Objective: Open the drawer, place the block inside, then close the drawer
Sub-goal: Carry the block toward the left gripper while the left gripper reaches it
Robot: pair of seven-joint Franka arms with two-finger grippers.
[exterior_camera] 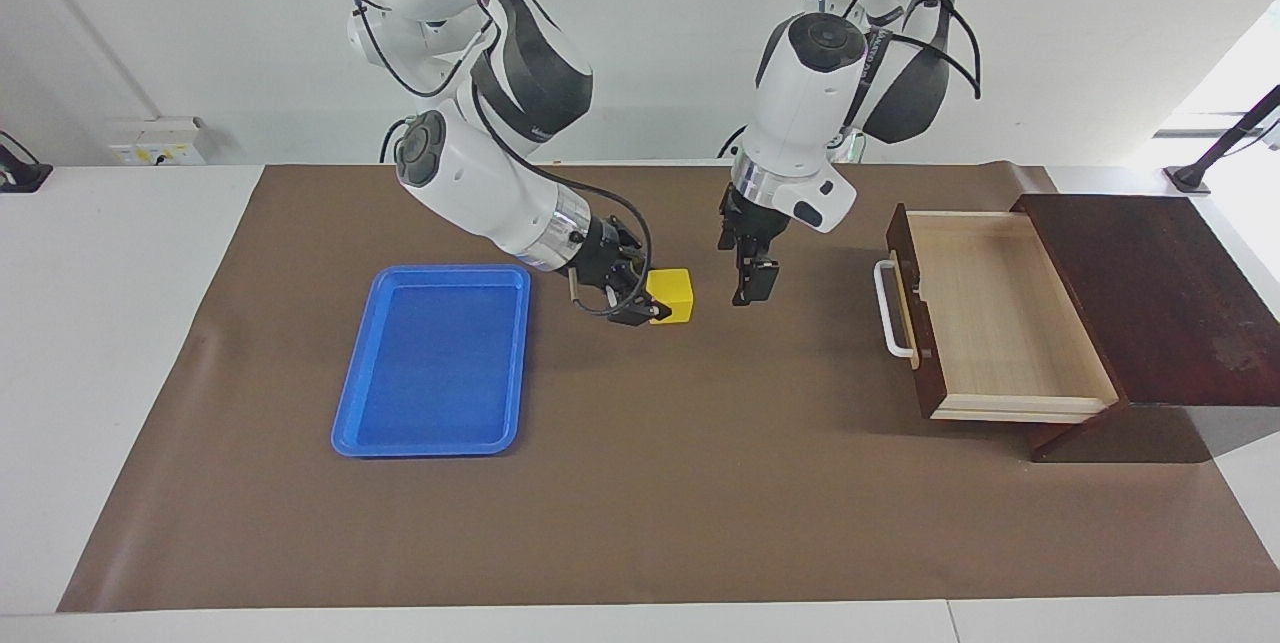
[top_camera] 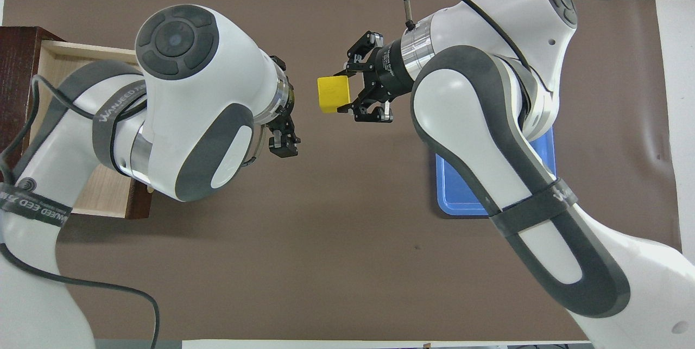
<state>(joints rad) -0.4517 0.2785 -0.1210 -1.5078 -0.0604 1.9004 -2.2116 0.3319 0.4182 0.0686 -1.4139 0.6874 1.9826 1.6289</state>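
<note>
We hold the block (exterior_camera: pixel 671 295) in our right hand (exterior_camera: pixel 640 306), fingers pinched on its sides, raised over the brown surface (exterior_camera: pixel 640 483) between the blue tray (exterior_camera: pixel 437 360) and the drawer (exterior_camera: pixel 1000 313); whether it has fully cleared the mat is hard to judge from here. The hand comes at it sideways, which leaves the block's free end pointing toward the other arm, probably for a handover. The drawer stands pulled out at the left arm's end of the surface, pale interior bare and ready. Our left hand (exterior_camera: pixel 752 275) hangs just beside the block, apart from it, its fingers too edge-on for us to tell their spread.
</note>
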